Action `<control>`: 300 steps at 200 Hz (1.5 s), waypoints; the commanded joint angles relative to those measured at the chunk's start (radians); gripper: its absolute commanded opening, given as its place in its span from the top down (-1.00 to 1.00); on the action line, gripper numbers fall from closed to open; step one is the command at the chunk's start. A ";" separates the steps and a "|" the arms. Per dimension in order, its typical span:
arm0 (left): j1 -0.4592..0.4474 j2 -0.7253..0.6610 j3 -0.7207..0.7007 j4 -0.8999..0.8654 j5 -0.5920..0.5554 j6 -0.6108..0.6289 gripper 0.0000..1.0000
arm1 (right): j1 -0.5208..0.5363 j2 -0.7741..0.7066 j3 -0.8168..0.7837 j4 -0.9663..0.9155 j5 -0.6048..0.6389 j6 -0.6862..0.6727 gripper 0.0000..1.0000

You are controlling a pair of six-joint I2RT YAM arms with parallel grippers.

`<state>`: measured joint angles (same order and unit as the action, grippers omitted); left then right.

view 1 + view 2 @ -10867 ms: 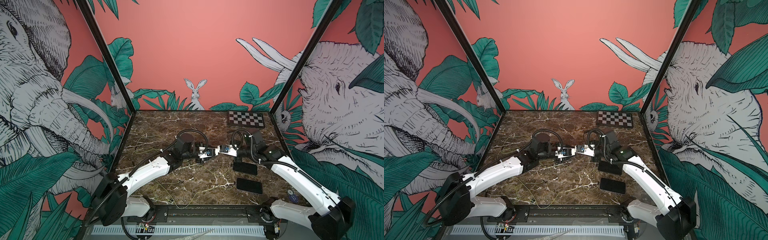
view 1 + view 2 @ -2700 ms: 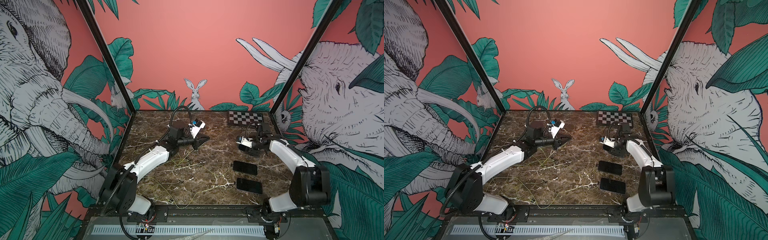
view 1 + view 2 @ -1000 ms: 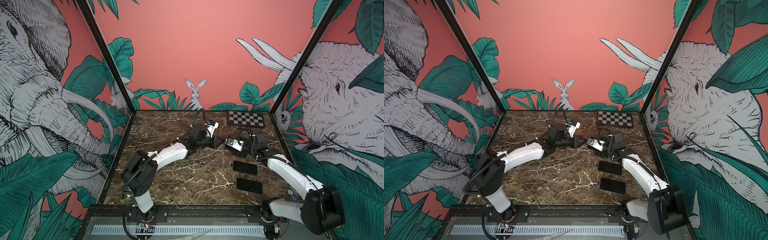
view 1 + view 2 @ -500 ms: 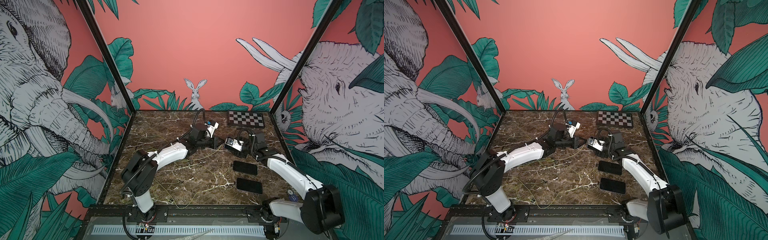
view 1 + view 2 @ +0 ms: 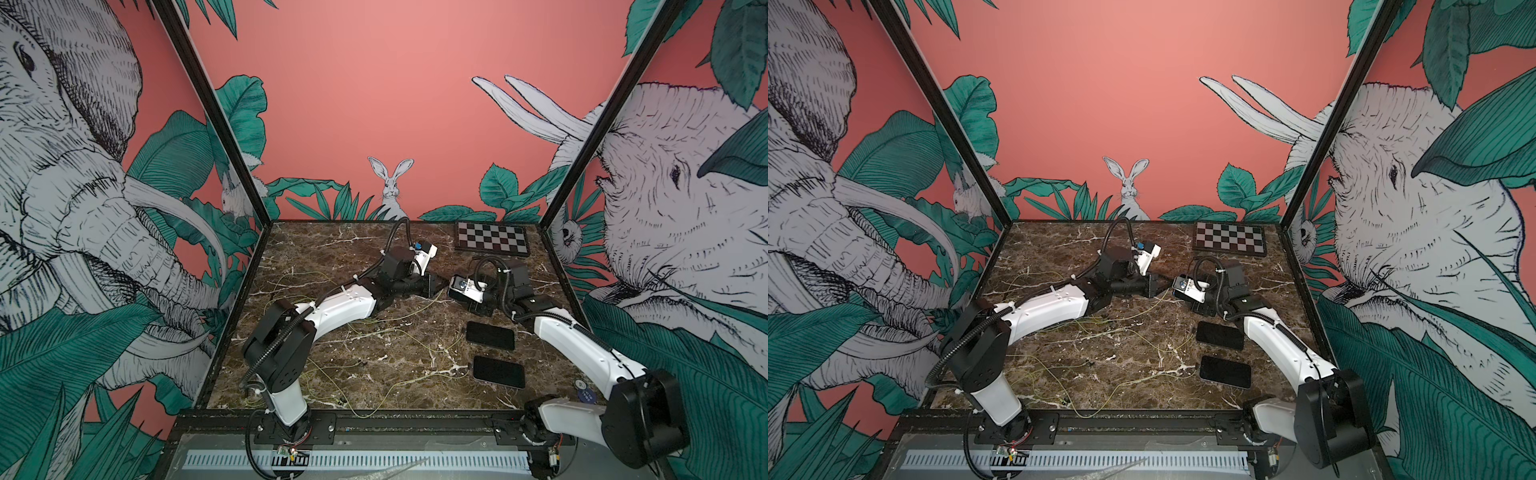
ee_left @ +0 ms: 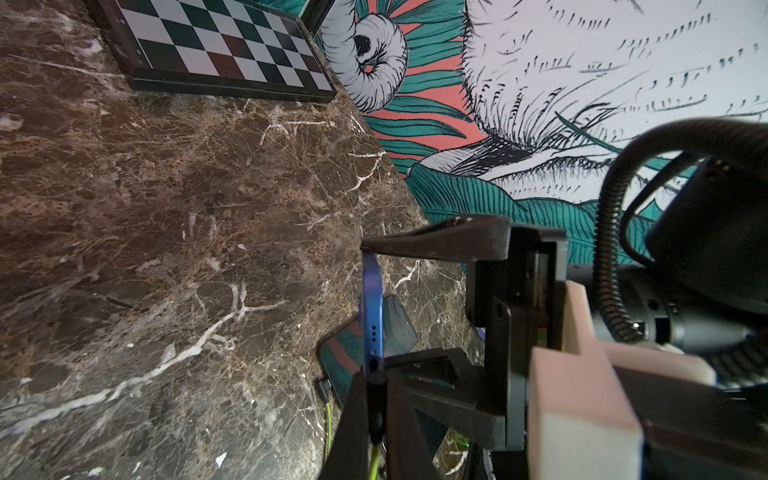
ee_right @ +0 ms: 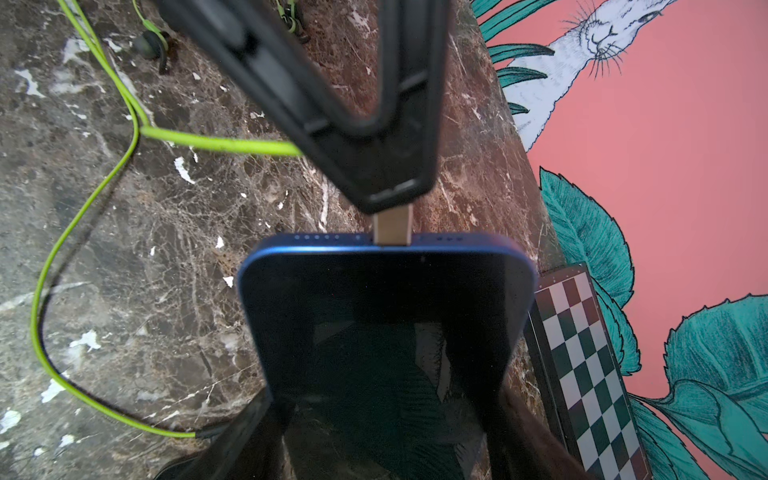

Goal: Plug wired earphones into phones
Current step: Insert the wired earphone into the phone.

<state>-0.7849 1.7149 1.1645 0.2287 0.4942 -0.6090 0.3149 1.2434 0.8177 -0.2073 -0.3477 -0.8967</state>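
Observation:
In the right wrist view my right gripper (image 7: 386, 436) is shut on a blue-edged phone (image 7: 386, 316), one finger on each long side, holding it off the marble. My left gripper (image 6: 376, 374) is shut on the dark plug (image 6: 376, 409) of yellow-green wired earphones (image 7: 216, 143). The plug's metal tip (image 7: 392, 226) sits in the phone's end edge (image 6: 372, 307). In both top views the two grippers meet at mid-back (image 5: 442, 286) (image 5: 1163, 286). Two more phones (image 5: 490, 336) (image 5: 498, 372) lie flat at the right; a plug (image 6: 323, 386) lies against one.
A checkerboard plate (image 5: 492, 243) lies at the back right corner. Thin yellow-green cords (image 5: 374, 328) trail over the marble in the middle and front, with an earbud (image 7: 149, 43) close to the left gripper. Painted walls close in the left, back and right.
A few seconds ago the arms were apart, the left at the back left, the right by the right wall. They have come together at mid-back. Over the last second nothing moved.

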 commanded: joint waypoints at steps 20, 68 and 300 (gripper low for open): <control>-0.005 -0.016 0.016 -0.023 -0.013 0.018 1.00 | 0.011 -0.027 0.037 0.058 -0.028 0.008 -0.34; -0.006 -0.018 0.016 -0.052 -0.023 0.041 1.00 | 0.015 -0.034 0.044 0.062 -0.029 0.016 -0.34; -0.030 0.050 0.050 -0.146 -0.037 0.079 1.00 | 0.108 -0.007 0.133 0.030 0.012 0.047 -0.29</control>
<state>-0.7914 1.7321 1.1980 0.1379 0.4587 -0.5484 0.3840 1.2510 0.8795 -0.3134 -0.2264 -0.8619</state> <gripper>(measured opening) 0.086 0.708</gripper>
